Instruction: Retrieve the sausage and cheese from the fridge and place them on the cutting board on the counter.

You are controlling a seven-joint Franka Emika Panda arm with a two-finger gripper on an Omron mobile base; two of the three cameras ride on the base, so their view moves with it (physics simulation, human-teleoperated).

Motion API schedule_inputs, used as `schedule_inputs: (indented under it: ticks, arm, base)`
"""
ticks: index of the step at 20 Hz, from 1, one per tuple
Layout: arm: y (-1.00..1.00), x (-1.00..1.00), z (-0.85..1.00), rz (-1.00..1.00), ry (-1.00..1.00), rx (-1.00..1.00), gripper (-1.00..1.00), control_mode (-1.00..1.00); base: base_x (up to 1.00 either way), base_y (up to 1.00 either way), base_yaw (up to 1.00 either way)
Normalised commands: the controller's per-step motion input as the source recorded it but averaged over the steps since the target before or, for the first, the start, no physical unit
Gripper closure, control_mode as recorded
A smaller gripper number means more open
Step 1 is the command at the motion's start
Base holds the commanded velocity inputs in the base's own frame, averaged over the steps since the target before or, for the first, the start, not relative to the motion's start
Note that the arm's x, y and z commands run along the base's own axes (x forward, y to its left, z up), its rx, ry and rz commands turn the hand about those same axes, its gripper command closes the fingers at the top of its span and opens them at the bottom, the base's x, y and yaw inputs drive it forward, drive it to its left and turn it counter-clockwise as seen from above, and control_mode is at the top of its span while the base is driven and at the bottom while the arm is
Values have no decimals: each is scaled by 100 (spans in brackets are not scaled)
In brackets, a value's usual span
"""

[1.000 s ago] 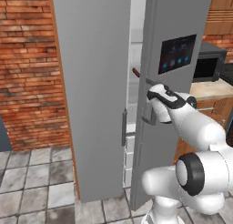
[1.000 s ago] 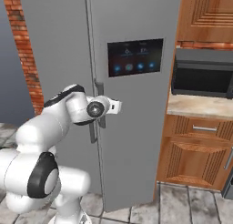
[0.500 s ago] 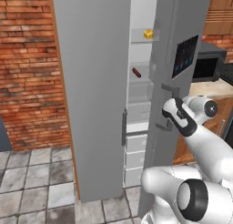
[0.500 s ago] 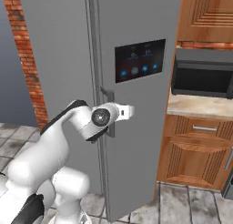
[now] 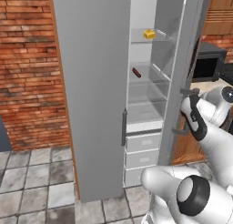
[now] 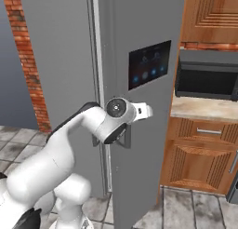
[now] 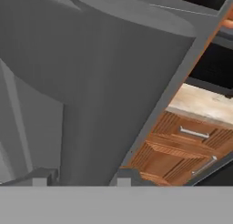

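The grey fridge (image 5: 93, 95) has its right door (image 6: 139, 144) swung partly open. On its clear shelves, the yellow cheese (image 5: 149, 34) lies on an upper shelf. The dark red sausage (image 5: 136, 73) is one shelf lower. My gripper (image 5: 186, 96) is at the door's outer face, well right of both foods. In the hand view my gripper (image 7: 82, 178) is shut on the door's thick grey handle bar (image 7: 91, 95). The beige counter (image 6: 204, 109) lies right of the fridge. The cutting board is out of view.
A black microwave (image 6: 207, 77) sits on the counter, with brown wooden drawers (image 6: 200, 153) below and wooden cabinets (image 6: 211, 14) above. A brick wall (image 5: 27, 68) stands left of the fridge. The fridge's left door (image 5: 91, 45) stays closed. White drawers (image 5: 143, 143) fill the fridge's lower part.
The right fridge door has swung wider with my gripper on its handle. The shelves with the cheese and sausage have come into view.
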Motion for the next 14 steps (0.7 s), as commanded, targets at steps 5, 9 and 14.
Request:
schedule_inputs:
  ticks: [5, 9, 14]
  arm:
    - [-85, -10, 0, 9, 3, 0, -100, -100]
    - [-56, -23, -4, 9, -4, 10, -100, -100]
    - [-22, -83, 26, 4, -10, 3, -100, -100]
  base:
    - [0, 0, 0]
    - [0, 0, 0]
    - [0, 0, 0]
